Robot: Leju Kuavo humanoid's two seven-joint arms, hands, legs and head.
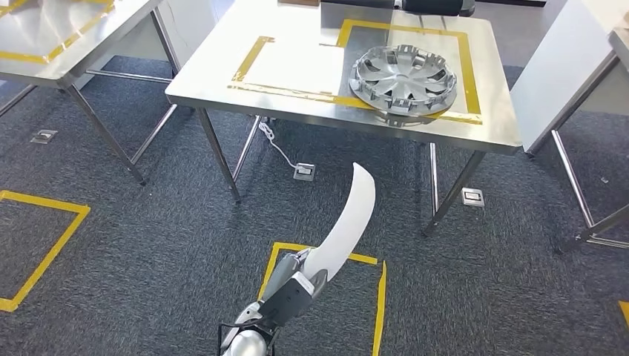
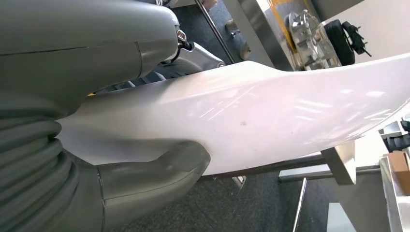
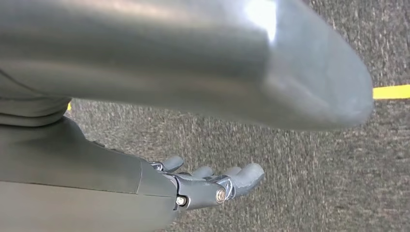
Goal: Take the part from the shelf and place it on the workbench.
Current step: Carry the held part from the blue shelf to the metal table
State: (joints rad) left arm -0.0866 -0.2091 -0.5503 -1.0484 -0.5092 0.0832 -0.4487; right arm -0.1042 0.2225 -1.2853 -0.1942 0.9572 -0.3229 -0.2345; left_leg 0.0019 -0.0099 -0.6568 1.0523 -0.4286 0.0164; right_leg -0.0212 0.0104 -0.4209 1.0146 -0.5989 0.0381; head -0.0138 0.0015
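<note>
A: Where do we find the part right now?

B: We see the white curved part (image 1: 347, 222) held in the left robot hand (image 1: 297, 282), low in the head view, over the grey carpet (image 1: 148, 245). Its pointed tip sticks up and away from the robot, toward the counter (image 1: 297, 81), but stops short of the counter's front edge.

A: And how does that robot hand grip it?

B: From the left wrist view we see the thick grey thumb (image 2: 159, 169) pressed against one face of the white part (image 2: 251, 121) and the rest of the left robot hand (image 2: 125, 87) wrapped over the other side, so the part is clamped between them.

A: What about the right robot hand (image 3: 212, 186)?

B: In the right wrist view its fingers (image 3: 244, 176) are stretched out and apart, with nothing in them, above the carpet (image 3: 300, 183).

A: What sits on the counter?

B: We see a silver hubcap (image 1: 403, 78) lying flat inside a rectangle of yellow tape (image 1: 469, 67), near the right end of the steel top. A second counter (image 1: 67, 37) stands off to the left, and yellow tape (image 1: 380, 297) also marks a square on the floor just around the robot hand.
</note>
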